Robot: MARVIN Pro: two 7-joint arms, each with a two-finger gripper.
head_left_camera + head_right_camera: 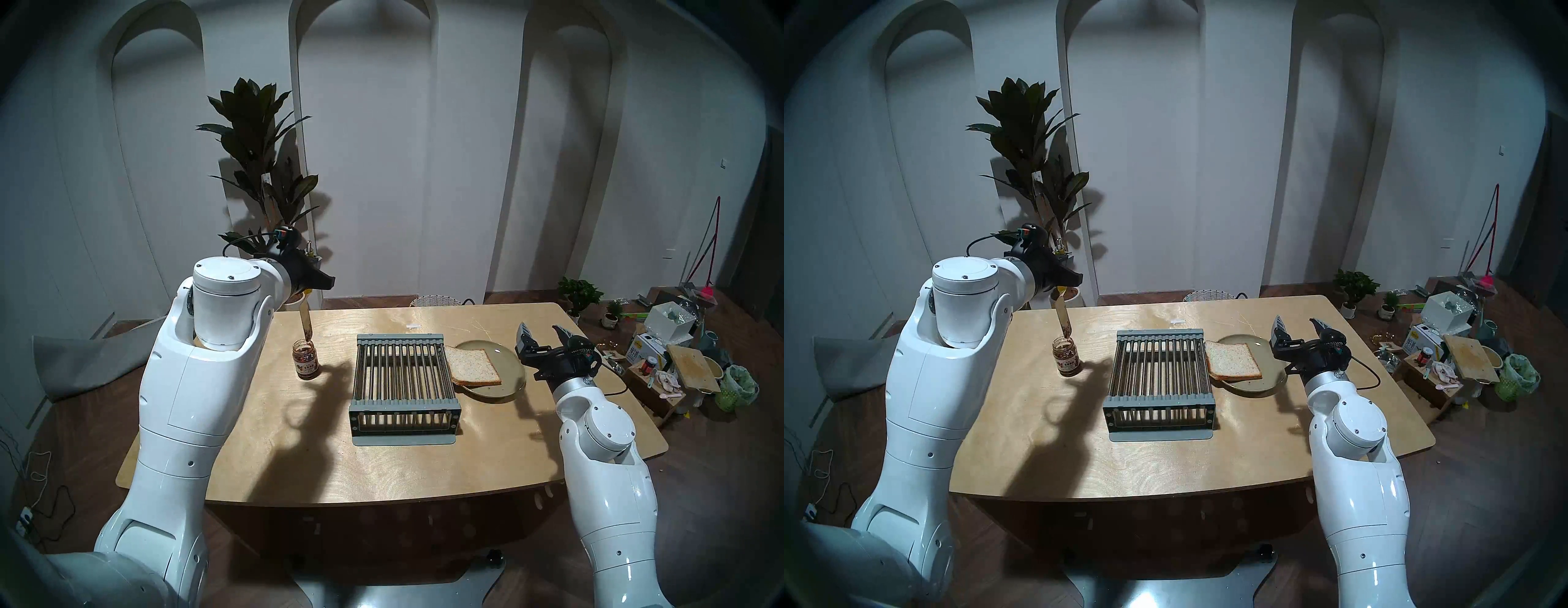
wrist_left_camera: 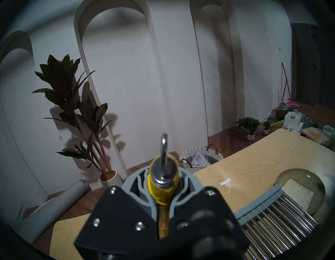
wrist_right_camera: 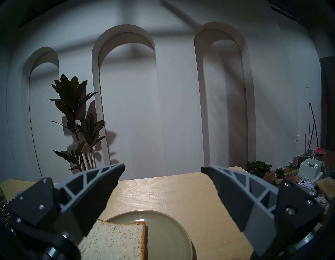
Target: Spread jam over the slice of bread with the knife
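Head views: left gripper (image 1: 312, 282) clamped on the knife (image 1: 305, 320) by its yellow handle, blade hanging steeply down with its smeared tip at the mouth of the open jar (image 1: 305, 361), presumably to load jam (image 1: 304, 350); whether the tip is inside or just over the rim, cannot tell. Jar stands on the table (image 1: 382, 467), well apart from the slice of bread (image 1: 473, 365), which lies bare on the green plate (image 1: 509, 369), one corner overhanging toward the grey barred rack (image 1: 405, 384) between them. Right gripper (image 1: 547, 335) hovers just beside the plate, fingers spread wide, holding nothing — likely waiting to steady the plate. Left wrist view: handle pinched upright between the fingers (image 2: 141, 183), metal ring on top; blade hidden below. Right wrist view: jaws wide apart, bread and plate directly beneath, no jam on the bread yet.
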